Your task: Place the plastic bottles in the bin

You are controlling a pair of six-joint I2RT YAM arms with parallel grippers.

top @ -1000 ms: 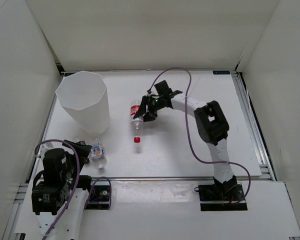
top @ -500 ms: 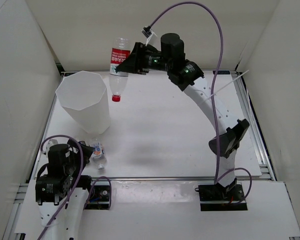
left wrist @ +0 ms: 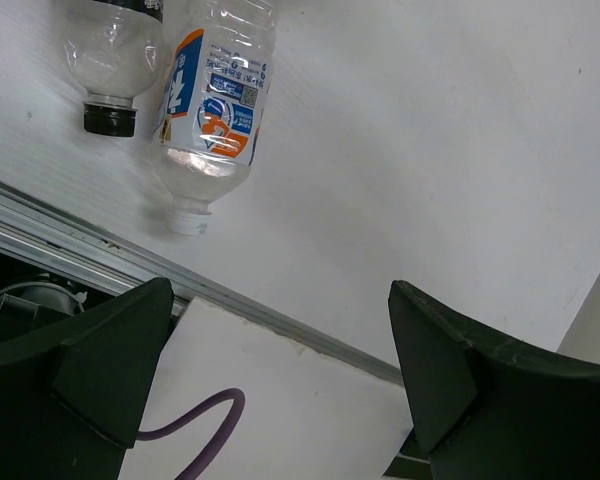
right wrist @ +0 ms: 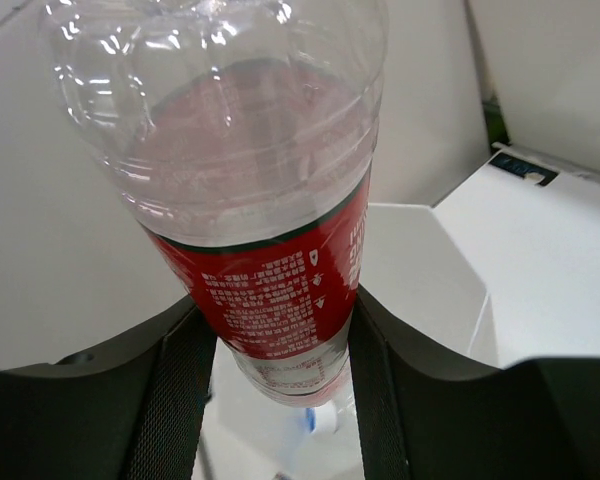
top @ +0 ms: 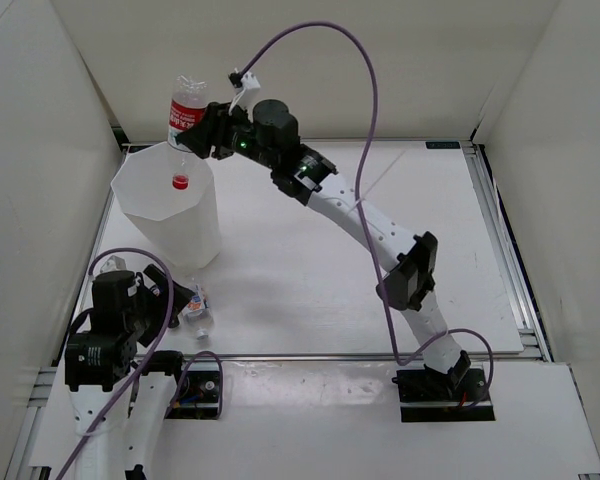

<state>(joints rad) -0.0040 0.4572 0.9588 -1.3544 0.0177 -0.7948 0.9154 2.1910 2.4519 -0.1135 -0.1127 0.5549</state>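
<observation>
- Top external: right gripper is clamped on the red bottle, which hangs above the bin. Its long axis runs close to vertical, red cap down, and the cap sits over the open mouth, toward the right side of the rim. My judgement is that letting go drops it straight in.
- Top external: left gripper waits low at the near left, just beside a blue-label bottle lying on the worktop at the bin's foot. The left arm is much the nearer one to it.
- Left wrist: the left fingers stand wide apart with nothing between them. The blue-label bottle lies ahead, neck pointing back toward the gripper, and a dark-capped bottle lies alongside.
- Right wrist: both fingers press the red label from either side. The bin's white interior shows below the bottle.
</observation>
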